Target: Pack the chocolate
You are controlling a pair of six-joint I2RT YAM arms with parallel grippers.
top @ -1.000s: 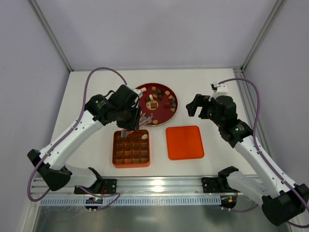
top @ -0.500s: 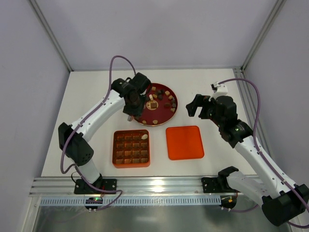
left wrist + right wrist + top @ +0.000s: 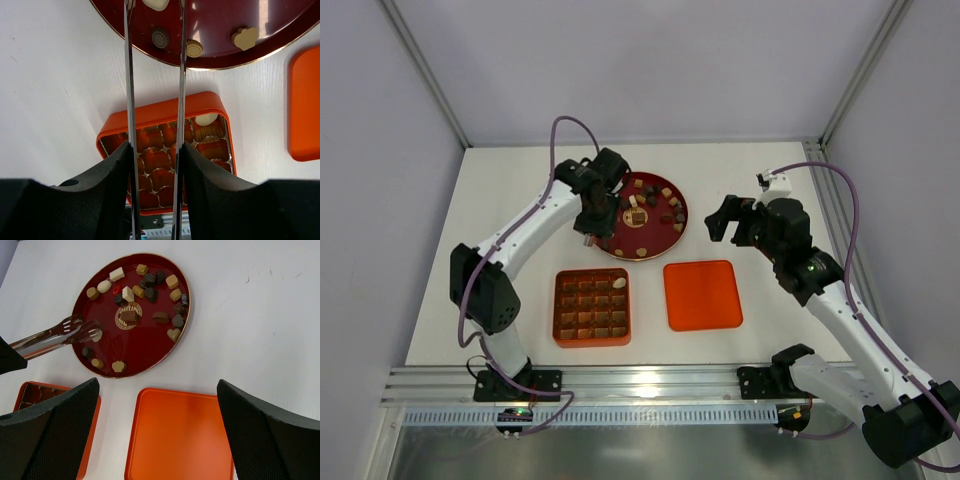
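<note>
One chocolate (image 3: 206, 119) in the box (image 3: 150, 116), the rest on the plate (image 3: 145, 347).
Left gripper (image 3: 156, 147) clamps tongs (image 3: 50, 340) there; right gripper (image 3: 725, 220) hangs wide open.

Left arm (image 3: 530, 228) stretched forward, left pincer (image 3: 590, 222) gripping; right pincer (image 3: 724, 217) wide open.

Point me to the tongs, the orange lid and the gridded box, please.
tongs (image 3: 50, 337), right wrist view, on the metal arms behind the tips.
orange lid (image 3: 702, 294), top view, middle of its flat face.
gridded box (image 3: 592, 341), top view, on its near rim.
</note>
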